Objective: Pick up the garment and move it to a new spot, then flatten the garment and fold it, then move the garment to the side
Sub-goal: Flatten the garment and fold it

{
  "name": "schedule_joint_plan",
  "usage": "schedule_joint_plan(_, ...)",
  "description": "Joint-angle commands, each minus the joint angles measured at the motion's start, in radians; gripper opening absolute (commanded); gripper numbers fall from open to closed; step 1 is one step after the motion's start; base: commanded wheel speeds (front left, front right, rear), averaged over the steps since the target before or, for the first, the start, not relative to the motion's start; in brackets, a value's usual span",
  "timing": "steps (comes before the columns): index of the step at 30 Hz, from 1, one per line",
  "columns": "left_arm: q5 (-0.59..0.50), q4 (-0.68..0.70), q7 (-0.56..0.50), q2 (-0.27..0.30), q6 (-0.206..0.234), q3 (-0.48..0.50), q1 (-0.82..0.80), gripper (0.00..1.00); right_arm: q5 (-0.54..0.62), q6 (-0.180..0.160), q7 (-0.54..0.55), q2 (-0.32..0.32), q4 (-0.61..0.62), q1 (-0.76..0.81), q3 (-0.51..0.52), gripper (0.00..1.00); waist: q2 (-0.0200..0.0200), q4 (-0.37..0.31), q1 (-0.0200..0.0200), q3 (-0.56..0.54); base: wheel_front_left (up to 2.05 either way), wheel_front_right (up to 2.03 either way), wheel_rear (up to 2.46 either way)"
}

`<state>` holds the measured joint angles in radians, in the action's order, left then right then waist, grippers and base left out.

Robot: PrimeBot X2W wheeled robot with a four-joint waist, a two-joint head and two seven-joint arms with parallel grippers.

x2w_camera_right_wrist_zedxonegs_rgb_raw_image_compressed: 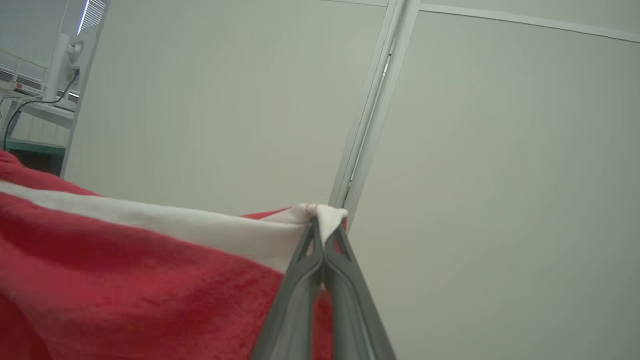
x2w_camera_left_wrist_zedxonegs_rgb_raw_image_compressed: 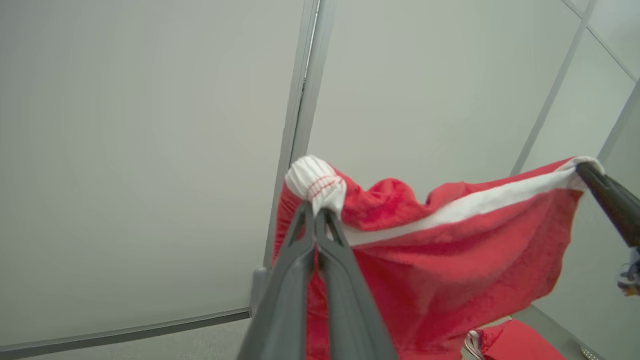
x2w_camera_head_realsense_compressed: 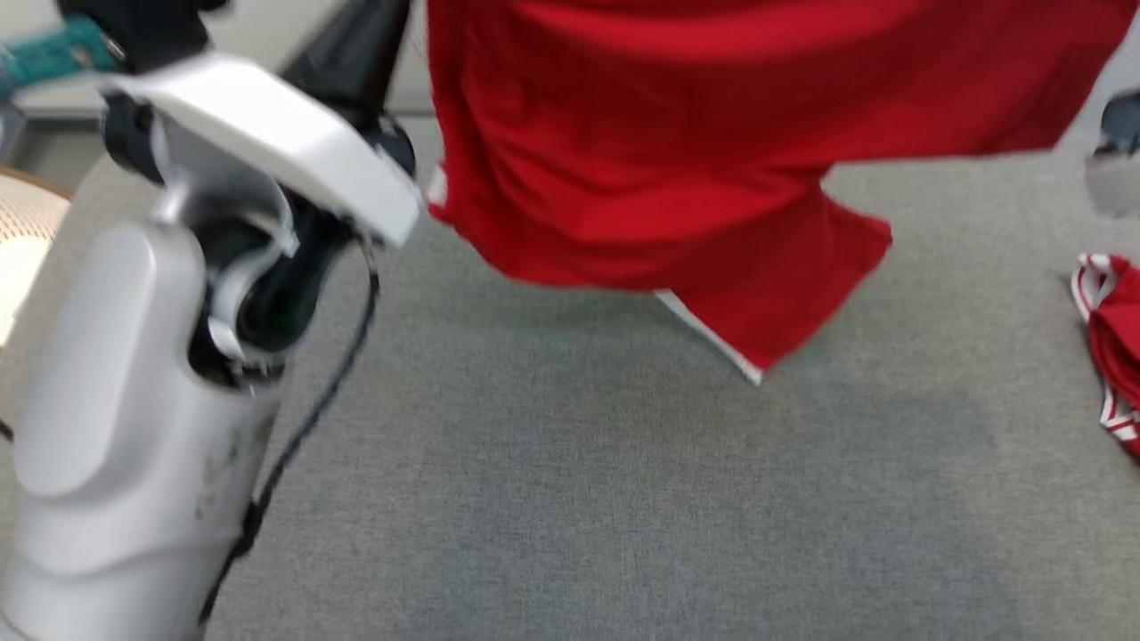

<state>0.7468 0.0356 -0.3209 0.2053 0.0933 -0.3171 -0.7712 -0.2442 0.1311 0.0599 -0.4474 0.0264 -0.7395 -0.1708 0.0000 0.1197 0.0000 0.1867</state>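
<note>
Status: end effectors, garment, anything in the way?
Left end effector shut on garment corner; right end effector shut on the other. Garment hangs spread between them, over the grey surface. Second red piece at right edge.

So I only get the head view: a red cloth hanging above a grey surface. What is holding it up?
Observer: The left gripper is shut on a bunched white corner of the red garment.
Operator: And the other end?
Observer: The right gripper pinches the far corner of the same white band.
Operator: Is that edge tight?
Observer: Mostly straight, though red cloth bunches up just beside the left gripper.
</note>
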Motion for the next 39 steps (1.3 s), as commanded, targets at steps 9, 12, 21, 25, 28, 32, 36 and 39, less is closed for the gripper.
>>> schedule_joint_plan(9,-0.027,-0.286,0.179,-0.055,0.011,0.113,-0.41,0.0,0.005,-0.001,-0.054,-0.039,-0.193,-0.504,-0.128,0.0,0.0,-0.018,0.0,0.333,0.0,0.0,0.0)
schedule_joint_plan(12,-0.06,-0.406,0.276,-0.06,0.004,0.133,-0.531,0.0,0.031,-0.002,-0.134,-0.008,-0.3,-0.636,-0.142,0.0,0.0,-0.016,0.0,0.381,0.0,0.0,0.0)
schedule_joint_plan(21,-0.023,-0.717,0.457,-0.119,-0.069,0.145,-0.601,0.0,0.051,-0.002,-0.295,0.081,-0.561,-0.658,-0.184,0.0,0.0,0.005,0.0,0.426,0.0,0.0,0.0)
schedule_joint_plan(25,-0.029,-0.845,0.502,-0.135,-0.106,0.112,-0.534,0.0,0.036,-0.002,-0.316,0.101,-0.646,-0.566,-0.232,0.0,0.0,0.017,0.0,0.413,0.0,0.0,0.0)
schedule_joint_plan(28,-0.025,-0.924,0.535,-0.137,-0.139,0.092,-0.471,0.0,0.011,-0.002,-0.322,0.116,-0.698,-0.485,-0.27,0.0,0.0,0.025,0.0,0.391,0.0,0.0,0.0)
schedule_joint_plan(32,-0.038,-1.0,0.566,-0.145,-0.17,0.062,-0.371,0.0,-0.027,-0.002,-0.326,0.12,-0.727,-0.381,-0.316,0.0,0.0,0.038,0.0,0.35,0.0,0.0,0.0)
schedule_joint_plan(36,-0.064,-1.034,0.58,-0.145,-0.18,0.036,-0.304,0.0,-0.054,-0.002,-0.327,0.11,-0.713,-0.301,-0.323,0.0,0.0,0.045,0.0,0.312,0.0,0.0,0.0)
schedule_joint_plan(39,-0.081,-1.055,0.586,-0.141,-0.187,0.03,-0.23,0.0,-0.077,-0.002,-0.327,0.099,-0.71,-0.228,-0.328,0.0,0.0,0.049,0.0,0.269,0.0,0.0,0.0)
